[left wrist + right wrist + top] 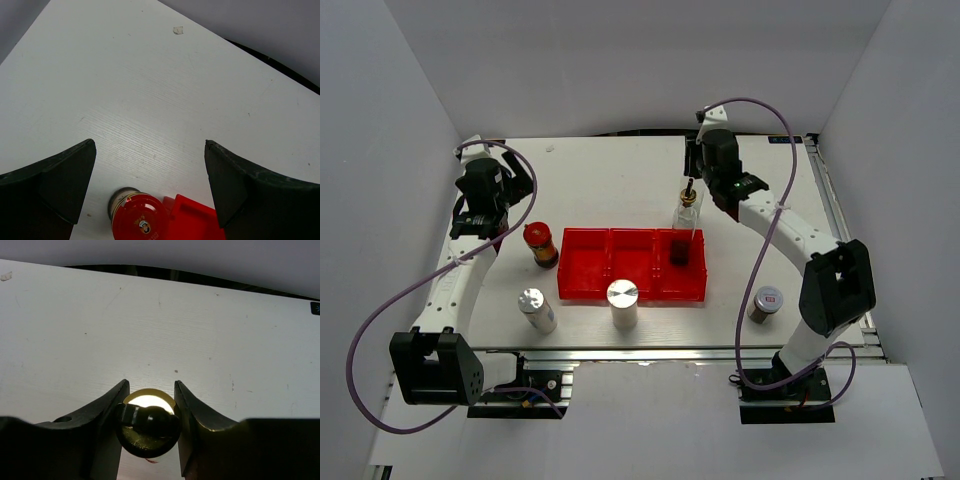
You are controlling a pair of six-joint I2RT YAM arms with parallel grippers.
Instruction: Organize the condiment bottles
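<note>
On the counter's left, the left gripper (pixel 150 145) hangs wide open by the red-lidded jar (pixel 540 243), with a silver cylinder (pixel 535 308) nearer. In the middle, the red tray (pixel 582 291) holds only a dark bottle (pixel 680 252), as it seems, in its right compartment. A second cylinder (pixel 622 300) stands just near of it. At the tray's far right corner the right gripper (pixel 151 389) clamps the glass bottle (pixel 688 212) by its gold cap. Rightmost, the short jar (pixel 766 302) stands apart. Most of the sorting looks undone.
</note>
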